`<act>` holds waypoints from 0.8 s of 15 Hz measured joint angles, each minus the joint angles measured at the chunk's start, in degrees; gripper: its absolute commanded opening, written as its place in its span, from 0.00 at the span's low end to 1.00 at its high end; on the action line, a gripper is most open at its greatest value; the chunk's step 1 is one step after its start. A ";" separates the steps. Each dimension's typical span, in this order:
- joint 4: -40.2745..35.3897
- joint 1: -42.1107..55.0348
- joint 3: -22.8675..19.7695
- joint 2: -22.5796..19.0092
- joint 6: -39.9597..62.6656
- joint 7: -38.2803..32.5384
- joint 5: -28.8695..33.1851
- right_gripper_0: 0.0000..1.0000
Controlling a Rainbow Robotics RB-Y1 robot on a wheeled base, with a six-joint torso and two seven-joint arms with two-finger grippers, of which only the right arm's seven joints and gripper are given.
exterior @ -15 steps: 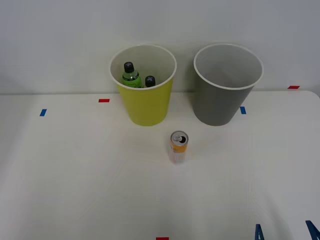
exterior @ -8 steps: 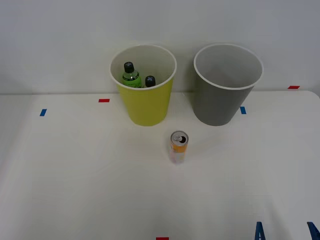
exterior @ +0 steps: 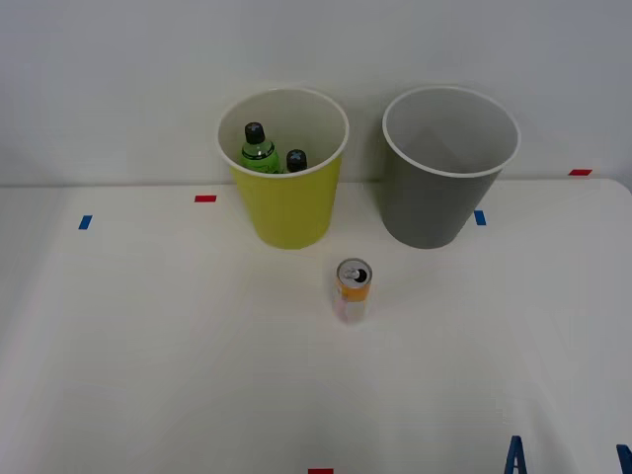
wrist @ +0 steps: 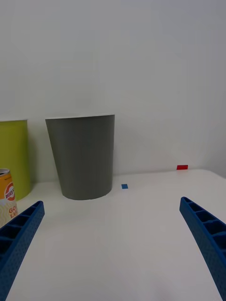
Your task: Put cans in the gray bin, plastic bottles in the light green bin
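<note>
My gripper (wrist: pixel 113 244) hangs low over the near right part of the table (exterior: pixel 148 375), its two blue fingers (wrist: pixel 19 235) spread wide apart, holding nothing and touching nothing. In the front view only their tips (exterior: pixel 514 456) poke up at the near edge.

Just ahead and off to my left stands the one can (exterior: pixel 353 289) on the table, upright, silver top up, orange-yellow above pale pink. In my wrist view it (wrist: pixel 6 197) sits right behind my left-hand finger, partly cut off by the edge, well clear of my grip.

Farther on, near the wall, the two bins stand side by side, apart from each other. The gray bin (exterior: pixel 434 197) is the one more in line with me; in the wrist view it (wrist: pixel 84 157) stands upright straight ahead. What lies at its bottom I cannot tell. The green bin (exterior: pixel 286 212) is to its left, and both bottles (exterior: pixel 259 146) stand inside it, black caps up, one clearly green.

Small red and blue tape marks (exterior: pixel 479 217) dot the table.
</note>
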 measured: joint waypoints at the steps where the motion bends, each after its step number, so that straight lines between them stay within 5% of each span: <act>1: -0.01 0.18 -0.07 -0.02 -0.14 -0.42 0.18 1.00; 5: 0.00 0.74 -0.99 -0.04 -1.10 -4.82 2.46 1.00; 12: 0.01 0.99 -10.22 -0.12 -5.14 -23.85 15.17 1.00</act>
